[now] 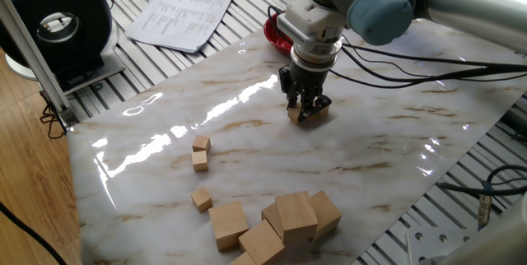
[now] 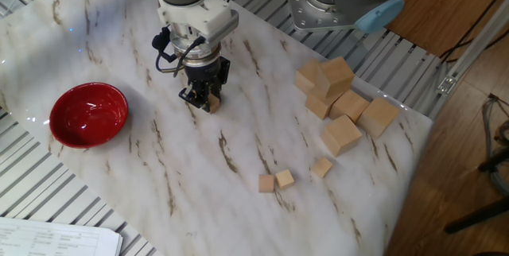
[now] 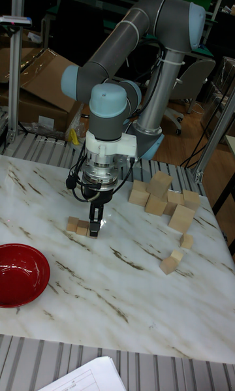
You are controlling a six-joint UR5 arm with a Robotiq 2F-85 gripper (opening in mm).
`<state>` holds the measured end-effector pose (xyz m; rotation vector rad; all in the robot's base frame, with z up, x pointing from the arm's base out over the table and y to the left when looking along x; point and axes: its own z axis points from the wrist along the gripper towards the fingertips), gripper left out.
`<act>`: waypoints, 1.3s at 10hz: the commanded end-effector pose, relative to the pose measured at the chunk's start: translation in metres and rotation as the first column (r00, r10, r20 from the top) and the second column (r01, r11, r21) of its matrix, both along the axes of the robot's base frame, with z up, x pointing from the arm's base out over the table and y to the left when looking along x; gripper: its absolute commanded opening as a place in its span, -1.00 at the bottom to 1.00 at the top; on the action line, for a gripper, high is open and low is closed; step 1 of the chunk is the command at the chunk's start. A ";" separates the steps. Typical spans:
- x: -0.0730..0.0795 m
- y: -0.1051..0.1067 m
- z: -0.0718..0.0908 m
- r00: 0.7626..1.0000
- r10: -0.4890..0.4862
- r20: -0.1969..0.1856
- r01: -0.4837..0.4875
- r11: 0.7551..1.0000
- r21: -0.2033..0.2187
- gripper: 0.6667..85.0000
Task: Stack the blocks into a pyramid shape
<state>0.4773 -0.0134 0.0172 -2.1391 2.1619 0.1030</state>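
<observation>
My gripper [image 1: 305, 109] [image 2: 203, 97] [image 3: 94, 226] points straight down at the marble table [image 1: 379, 158], fingertips almost on the surface. It is shut on a small tan wood block [image 1: 308, 114] that sits in a short row with two more blocks [image 3: 72, 224] touching each other, just left of my fingers in the tall fixed view. Three loose small blocks lie apart from this row: two close together [image 1: 201, 143] [image 1: 199, 161] and one alone [image 1: 202, 198]. From the other fixed view they show as a pair [image 2: 266, 183] [image 2: 285, 178] and a single [image 2: 321, 167].
A pile of much larger wood cubes [image 1: 280, 220] [image 2: 338, 101] [image 3: 160, 195] sits near one table edge. A red bowl [image 2: 88, 114] [image 3: 19, 273] stands on the far side of my gripper. Papers [image 1: 183, 10] and a black round device [image 1: 58, 22] lie off the marble sheet.
</observation>
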 end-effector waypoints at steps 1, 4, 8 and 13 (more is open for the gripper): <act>0.001 0.003 0.000 1.000 -0.007 0.002 0.007 1.000 0.021 -0.70; -0.004 0.004 0.000 1.000 -0.005 -0.015 0.005 1.000 0.027 -0.70; -0.007 -0.001 -0.003 1.000 0.004 -0.026 -0.004 1.000 0.016 -0.70; -0.011 -0.002 -0.004 0.999 0.006 -0.037 -0.005 1.000 0.016 -0.72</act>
